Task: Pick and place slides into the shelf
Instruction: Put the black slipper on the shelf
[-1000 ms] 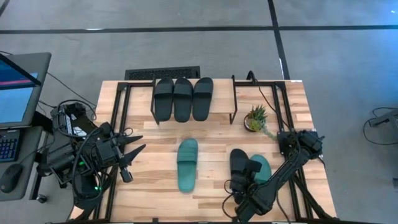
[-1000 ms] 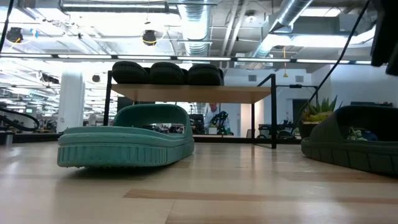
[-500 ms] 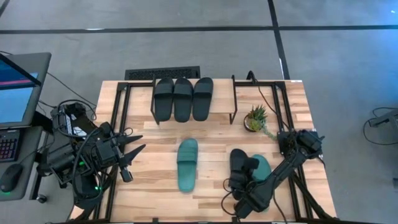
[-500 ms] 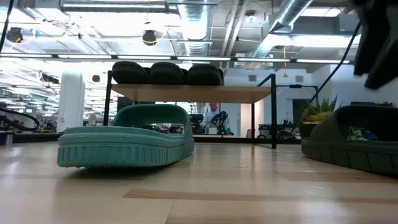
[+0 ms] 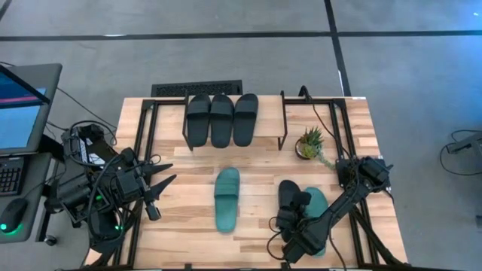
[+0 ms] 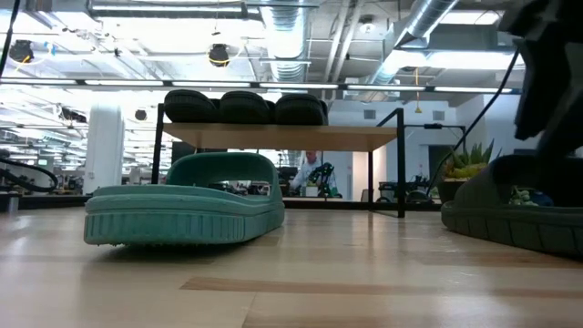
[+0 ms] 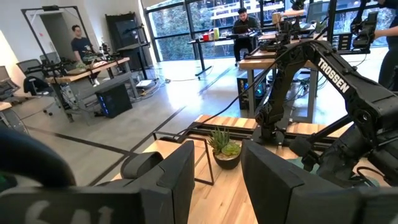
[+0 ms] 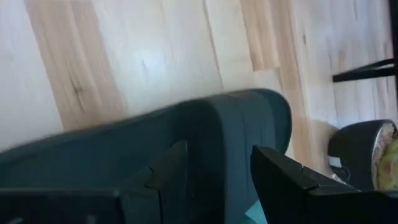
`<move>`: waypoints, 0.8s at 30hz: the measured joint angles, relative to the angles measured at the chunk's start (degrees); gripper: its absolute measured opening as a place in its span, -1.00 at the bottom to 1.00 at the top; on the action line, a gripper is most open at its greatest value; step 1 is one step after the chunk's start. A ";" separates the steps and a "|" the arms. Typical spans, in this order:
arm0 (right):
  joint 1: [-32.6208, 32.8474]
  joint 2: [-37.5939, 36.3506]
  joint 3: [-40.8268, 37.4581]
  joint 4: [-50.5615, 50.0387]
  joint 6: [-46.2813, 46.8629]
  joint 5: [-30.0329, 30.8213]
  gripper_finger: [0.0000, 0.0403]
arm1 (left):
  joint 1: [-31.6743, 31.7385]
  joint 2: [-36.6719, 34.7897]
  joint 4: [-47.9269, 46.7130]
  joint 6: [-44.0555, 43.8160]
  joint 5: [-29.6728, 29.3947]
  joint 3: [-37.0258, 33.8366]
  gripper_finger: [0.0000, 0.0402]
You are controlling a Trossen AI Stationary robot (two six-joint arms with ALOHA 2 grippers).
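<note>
Three black slides (image 5: 221, 119) lie side by side on the shelf (image 5: 269, 120), a low rack with a plank top near the table's far edge. One teal slide (image 5: 227, 199) rests sole-down at mid-table. To its right lie a black slide (image 5: 287, 193) and a second teal slide (image 5: 320, 202), close together. My right gripper (image 5: 295, 209) hangs open just above the black slide, and its wrist view shows the fingers (image 8: 280, 180) over the wide strap (image 8: 242, 124). Whether they touch it, I cannot tell. My left gripper (image 5: 167, 175) waits open at the table's left side.
A small potted plant (image 5: 309, 143) stands right of the shelf, far of the right-hand slides. Black frame rails run along the table's left (image 5: 143, 143) and right (image 5: 340, 128) sides. Bare wood lies between the mid-table teal slide and the shelf. People sit in the room beyond.
My right gripper has come down toward the black slide on the table's right and drifted slightly; in the low view the arm dropped into the picture from the upper right. The slides have not moved.
</note>
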 joint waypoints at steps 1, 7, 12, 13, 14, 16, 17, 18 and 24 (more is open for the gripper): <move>0.01 0.00 -0.37 -0.26 -0.02 -0.41 -0.19 | 0.00 0.00 0.00 0.00 0.00 0.00 -0.39; -0.41 0.00 -2.28 -2.35 0.76 -0.85 -0.22 | 0.33 0.00 0.00 0.00 0.02 0.00 -0.39; -0.45 -0.04 -4.13 -0.76 0.44 -0.86 -0.24 | 0.85 0.00 0.00 -0.11 0.06 0.00 -0.39; -0.45 -0.04 -4.43 -0.43 0.44 -0.87 -0.24 | 0.84 0.00 0.00 -0.11 0.07 0.00 -0.39; -0.45 -0.04 -4.75 -0.24 0.45 -0.87 -0.24 | 0.83 0.00 0.00 -0.11 0.07 0.00 -0.39; -0.48 -0.04 -5.16 -0.12 0.44 -0.87 -0.25 | 1.11 0.00 0.00 -0.11 0.07 0.00 -0.39; -0.67 -0.04 -5.36 0.14 0.44 -0.84 -0.26 | 1.28 0.01 0.01 -0.10 0.07 0.00 -0.39; -0.81 -0.04 -5.61 0.40 0.44 -0.84 -0.26 | 1.40 0.02 0.00 -0.09 0.07 0.00 -0.39; -2.38 -0.04 -6.33 0.69 -0.98 -0.57 -0.33 | 2.83 0.00 -0.11 -0.02 0.60 0.00 -0.39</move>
